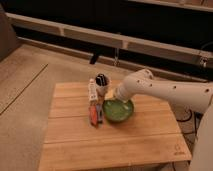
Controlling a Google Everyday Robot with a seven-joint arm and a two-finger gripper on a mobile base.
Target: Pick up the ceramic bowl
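The ceramic bowl point(118, 110) is round, shallow and glossy green, sitting on the wooden table point(115, 142) a little right of its middle. My white arm point(165, 92) reaches in from the right. The gripper point(113, 98) is above the bowl's far rim, pointing down and left. The arm's wrist hides most of the gripper.
A small orange-and-grey item point(94, 114) lies just left of the bowl. A white bottle-like thing point(91, 91) and a small white-and-black cup point(101, 83) stand behind it. A dark wall with a rail point(100, 37) runs behind the table. Floor lies to the left.
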